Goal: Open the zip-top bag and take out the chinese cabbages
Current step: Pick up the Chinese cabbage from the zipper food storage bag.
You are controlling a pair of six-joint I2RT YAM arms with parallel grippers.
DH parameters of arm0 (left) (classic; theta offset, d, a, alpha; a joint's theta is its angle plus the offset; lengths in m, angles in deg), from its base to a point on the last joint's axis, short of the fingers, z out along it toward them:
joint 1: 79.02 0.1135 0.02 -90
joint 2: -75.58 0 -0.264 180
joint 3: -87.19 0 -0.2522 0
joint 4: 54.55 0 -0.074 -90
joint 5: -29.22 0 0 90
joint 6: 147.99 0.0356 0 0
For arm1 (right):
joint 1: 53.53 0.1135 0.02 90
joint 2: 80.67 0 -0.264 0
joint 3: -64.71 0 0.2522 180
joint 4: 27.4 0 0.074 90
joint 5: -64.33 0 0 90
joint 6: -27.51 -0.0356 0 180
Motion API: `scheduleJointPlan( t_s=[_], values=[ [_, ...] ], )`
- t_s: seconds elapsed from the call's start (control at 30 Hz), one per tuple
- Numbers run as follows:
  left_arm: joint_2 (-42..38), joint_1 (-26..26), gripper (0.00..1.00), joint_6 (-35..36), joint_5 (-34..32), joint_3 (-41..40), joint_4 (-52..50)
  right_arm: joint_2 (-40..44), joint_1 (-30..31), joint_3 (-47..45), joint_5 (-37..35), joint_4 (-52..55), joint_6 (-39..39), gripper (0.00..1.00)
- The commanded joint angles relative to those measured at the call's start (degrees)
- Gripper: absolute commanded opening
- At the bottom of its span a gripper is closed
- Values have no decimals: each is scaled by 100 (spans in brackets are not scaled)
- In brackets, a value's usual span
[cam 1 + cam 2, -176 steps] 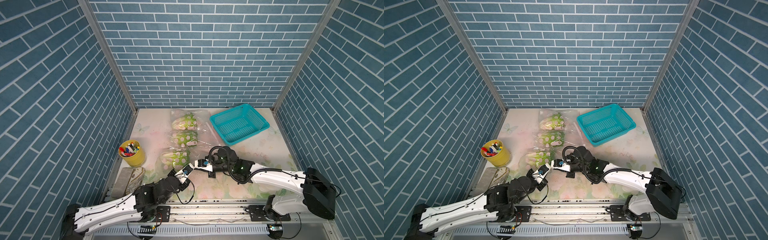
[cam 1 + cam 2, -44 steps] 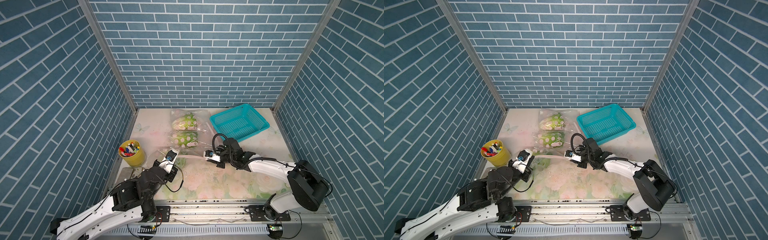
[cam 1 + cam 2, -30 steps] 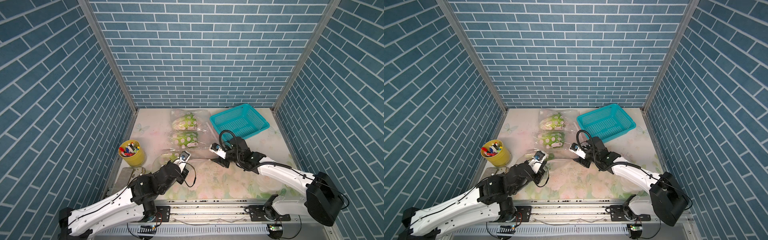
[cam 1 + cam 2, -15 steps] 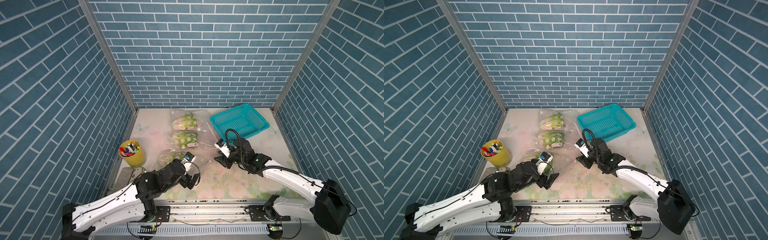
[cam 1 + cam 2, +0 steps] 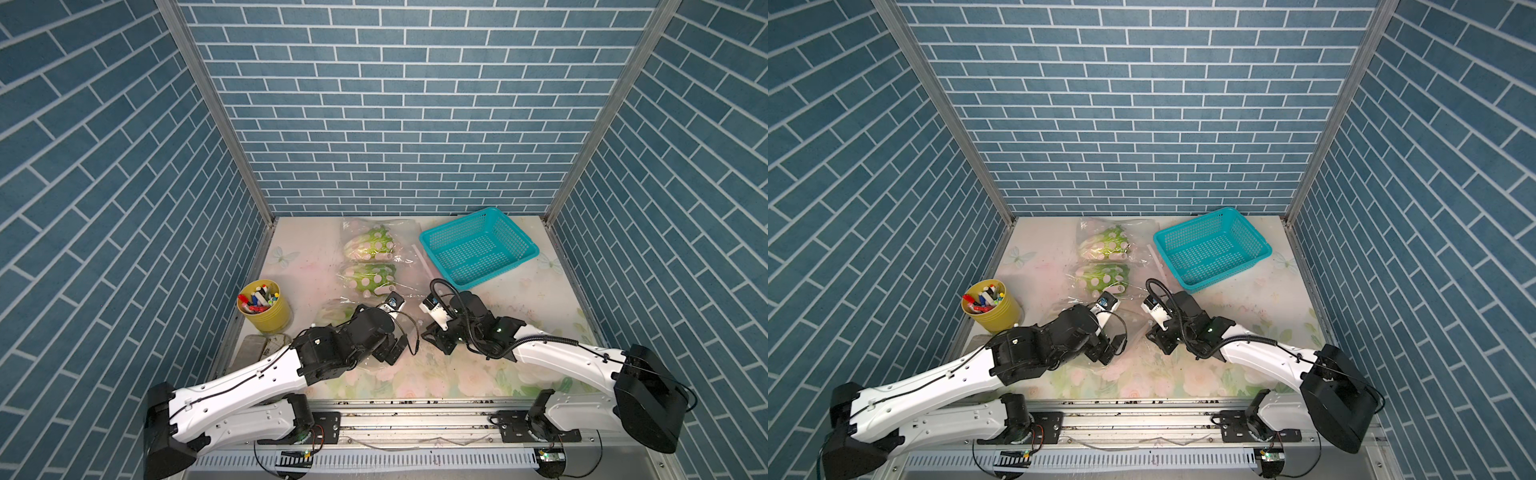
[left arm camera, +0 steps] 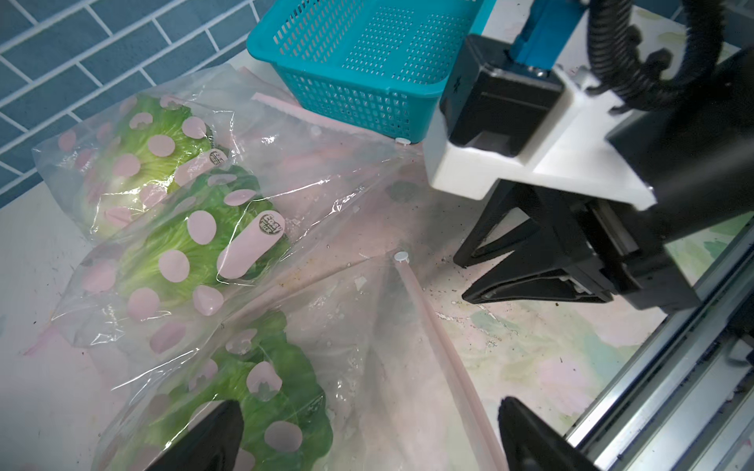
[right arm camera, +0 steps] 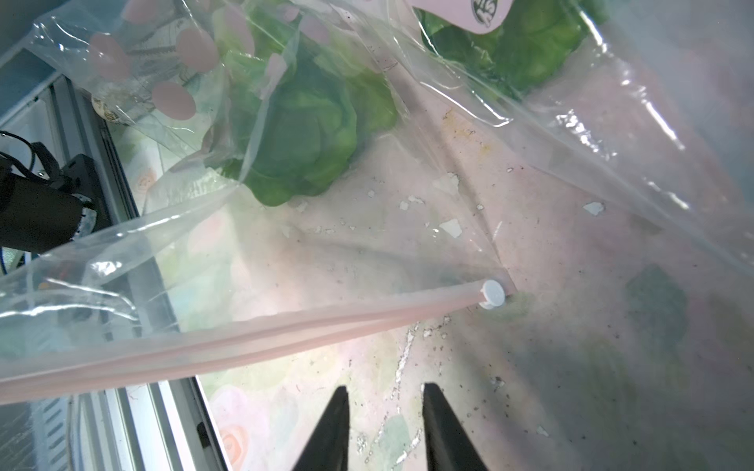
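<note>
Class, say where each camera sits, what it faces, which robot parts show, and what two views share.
Top views: high above robot's base, looking down on floral tabletop and teal plastic basket; left arm, right arm show.
Left wrist: on left arm, facing three clear pink-dotted zip-top bags of green chinese cabbages; left end effector, right end effector show.
Right wrist: on right arm, facing nearest bag; right end effector shows.
Shared by wrist views: white slider on pink zip strip.

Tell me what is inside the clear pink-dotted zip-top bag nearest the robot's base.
One leafy green cabbage head lies inside the bag; in both top views the black left arm covers its leafy end.
</note>
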Motion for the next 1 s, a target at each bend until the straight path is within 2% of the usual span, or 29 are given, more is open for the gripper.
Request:
scheduleJointPlan(
  t_s=[0.0, 0.43, 0.97],
  values=[
    [-143, 177, 100, -92, -82, -116, 71, -92, 36, -47, 120, -292, -428, 27],
    [-837, 767, 100, -515, -152, -551, -42, -863, 70, -22, 301, -1103, -677, 15],
    [-740, 955, 100, -632, -65, -731, -60, -990, 201, -65, 261, -1267, -905, 14]
  ],
)
